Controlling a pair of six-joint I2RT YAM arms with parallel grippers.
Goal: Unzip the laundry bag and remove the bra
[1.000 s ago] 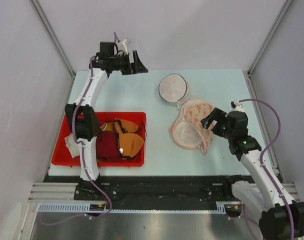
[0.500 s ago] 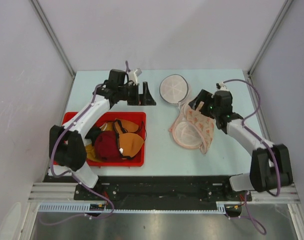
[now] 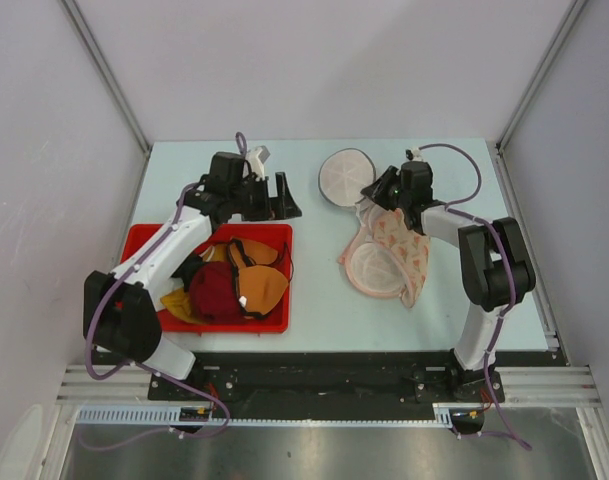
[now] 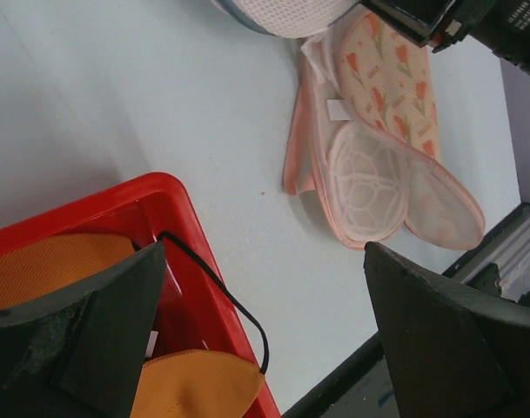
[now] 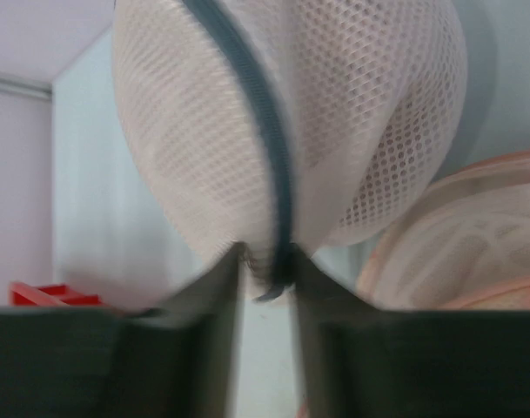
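This is a robotics lab test cell: a pale table (image 3: pixel 314 300) boxed in by plain grey panels (image 3: pixel 334 60) on aluminium struts (image 3: pixel 104 70), with two cabled robot arms (image 3: pixel 169 240) bolted to a metal rail (image 3: pixel 104 383) along the frame's bottom edge.

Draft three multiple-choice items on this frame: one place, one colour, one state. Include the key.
1. The right gripper is:
A) over the arm bases
B) at the laundry bag's dark rim
C) at the table's left edge

2. The bin holding the orange bra and maroon bra is:
A) red
B) blue
C) green

3. The left gripper is:
A) shut on a bra
B) shut, empty
C) open, holding nothing

Key:
1 B: the right wrist view shows the rim between its jaws.
2 A: its walls are red in the top view.
3 C: its jaws stand wide apart with nothing between.
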